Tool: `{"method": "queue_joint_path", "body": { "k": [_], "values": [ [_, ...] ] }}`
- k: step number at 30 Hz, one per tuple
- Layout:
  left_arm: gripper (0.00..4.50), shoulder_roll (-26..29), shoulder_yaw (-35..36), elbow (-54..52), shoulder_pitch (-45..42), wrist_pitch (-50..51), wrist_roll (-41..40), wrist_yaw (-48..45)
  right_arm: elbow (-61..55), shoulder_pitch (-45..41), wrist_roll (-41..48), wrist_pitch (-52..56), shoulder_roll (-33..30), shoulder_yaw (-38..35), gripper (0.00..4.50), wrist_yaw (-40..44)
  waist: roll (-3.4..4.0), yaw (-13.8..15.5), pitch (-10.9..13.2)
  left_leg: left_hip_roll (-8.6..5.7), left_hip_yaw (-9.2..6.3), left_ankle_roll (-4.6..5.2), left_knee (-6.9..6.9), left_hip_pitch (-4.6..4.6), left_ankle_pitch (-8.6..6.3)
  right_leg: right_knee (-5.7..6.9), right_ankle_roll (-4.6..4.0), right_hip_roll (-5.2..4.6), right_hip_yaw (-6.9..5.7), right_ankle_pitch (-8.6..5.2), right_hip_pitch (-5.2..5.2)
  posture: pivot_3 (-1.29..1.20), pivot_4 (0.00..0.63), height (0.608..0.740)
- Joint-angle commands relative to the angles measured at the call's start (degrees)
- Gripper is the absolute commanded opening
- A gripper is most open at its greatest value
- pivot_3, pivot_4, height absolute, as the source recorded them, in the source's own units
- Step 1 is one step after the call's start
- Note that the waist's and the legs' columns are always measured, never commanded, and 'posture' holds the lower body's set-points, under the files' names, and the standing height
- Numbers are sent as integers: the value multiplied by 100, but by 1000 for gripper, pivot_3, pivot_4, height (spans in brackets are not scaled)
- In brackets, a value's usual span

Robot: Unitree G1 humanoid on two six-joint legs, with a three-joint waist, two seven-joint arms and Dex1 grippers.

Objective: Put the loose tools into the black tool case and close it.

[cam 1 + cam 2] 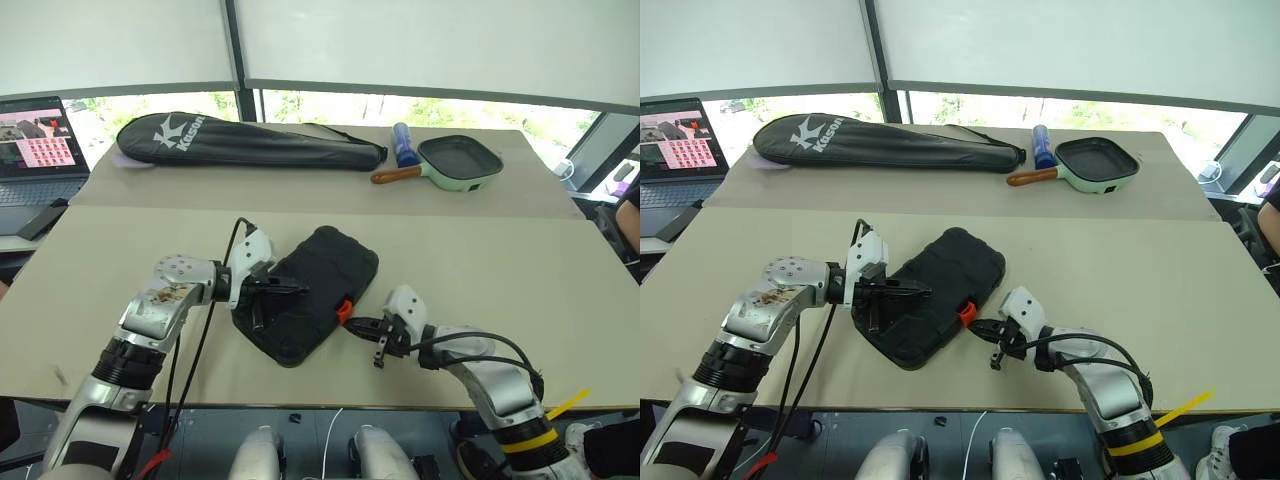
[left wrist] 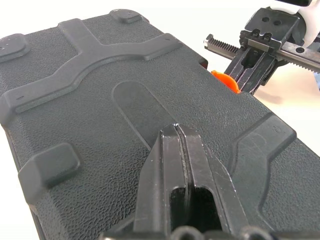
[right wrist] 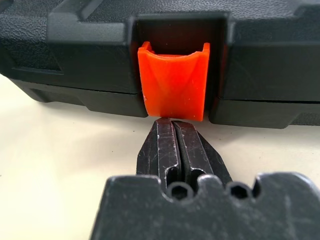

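The black tool case [image 1: 312, 294] lies shut near the front edge of the tabletop [image 1: 520, 270], lid down so nothing inside can be seen. Its long axis runs diagonally, from the near left to the far right. The left gripper [image 2: 176, 131] rests its clenched fingers on the textured lid. The right gripper [image 3: 173, 123], fingers also clenched and holding nothing, has its tips just under the orange latch [image 3: 173, 82] on the case's right-hand edge.

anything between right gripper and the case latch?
Nothing visible. The right gripper, shut, sits right at the lower edge of the orange latch on the closed case. The left gripper, shut, rests on the lid.
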Motion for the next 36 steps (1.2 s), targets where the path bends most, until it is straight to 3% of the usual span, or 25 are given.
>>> {"method": "queue_joint_path", "body": {
  "k": [1,9,24,32,34,35,36],
  "values": [
    [0,66,-470,251,303,392,279,-14,-488,-425,94,146,-97,-25,81,98,0,0,0,0,-1,0,-1,0,0,0,0,0,0,0,0,0,150,740],
    [0,49,-509,286,306,371,299,-23,-679,-696,135,721,-361,158,81,294,0,8,0,-1,-6,0,-5,-1,0,-2,-3,-1,0,-2,-2,0,150,740],
    [0,-4,-596,324,319,401,318,-21,-300,-1377,-2,705,25,347,81,291,0,-91,0,2,-11,0,-12,-1,0,-2,-6,9,1,-1,-7,0,150,740],
    [0,-52,-27,177,534,-184,-7,-30,-667,-743,181,577,-614,-16,81,661,1,-104,0,2,-27,0,-21,-1,0,-2,-11,11,2,-4,-9,0,150,740],
    [521,-93,327,26,655,-432,-222,-13,-760,-501,332,544,-796,-280,0,755,1,-106,0,1,-31,0,-33,1,0,-8,-10,6,4,-4,-9,0,150,740],
    [710,-94,582,-88,745,-507,-385,13,-825,-323,418,481,-960,-434,599,877,1,-99,0,0,-31,0,-36,1,0,-11,-10,5,4,-4,-9,0,150,740],
    [1136,-2,795,-215,875,-597,-465,14,-894,-123,477,521,-1168,-574,861,992,1,-96,1,-3,-32,0,-43,-1,0,-13,-10,1,3,-4,-10,0,150,740]
  ]
}}
